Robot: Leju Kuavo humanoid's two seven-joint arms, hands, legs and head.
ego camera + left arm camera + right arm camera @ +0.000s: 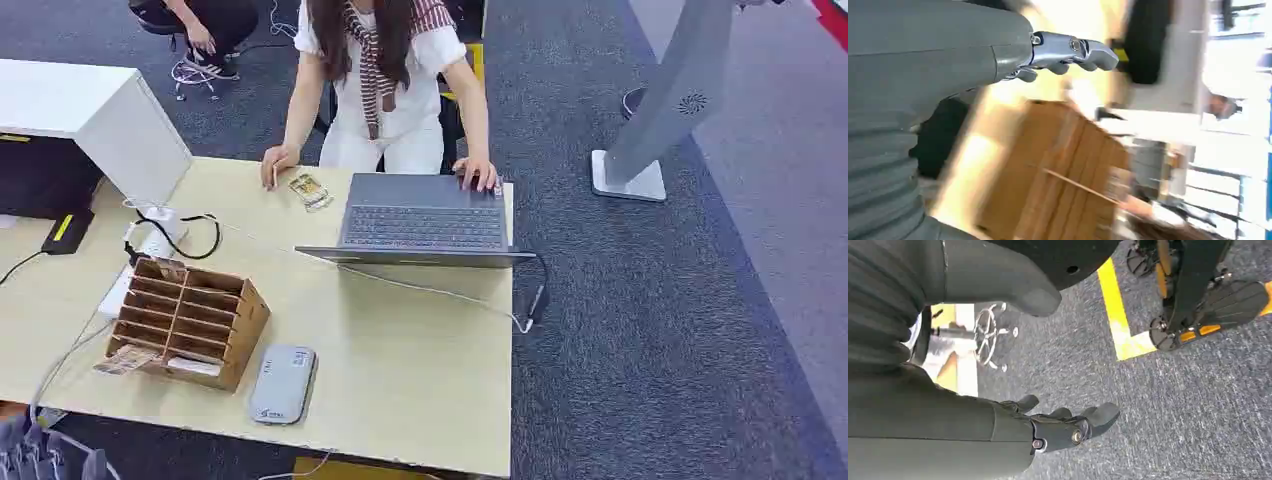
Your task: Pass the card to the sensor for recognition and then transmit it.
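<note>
One pale wooden bench (400, 380) carries everything. Near its front left corner stands one brown slotted card rack (190, 318), its compartments in two columns; a card (126, 360) pokes out of the bottom left slot, over the rack's front lip, and a white slip lies in the slot just beside it. Any print on the card is too small to read. Just to the right of the rack, close to the front edge, lies one flat grey sensor (283, 384) with a small blue mark at its near end that cannot be made out.

At the far edge sits one open grey laptop (422, 220), a person's hand (474, 173) on its far right corner. The person's other hand (279, 162) rests on the bench at the far edge, beside one small clear packet (309, 190) with yellowish contents; its label is illegible. Near the left edge lie a white power strip (143, 254) and a looped black cable (190, 238).

The left hand (40, 455) is at the front left corner, above the bench top; in the left wrist view its fingers (1073, 50) are extended, slightly apart, holding nothing, with the rack blurred beyond them. The right hand (1063, 427) hangs over grey carpet (1188, 405) marked with one yellow tape line (1120, 315), its fingers loosely spread and holding nothing.
</note>
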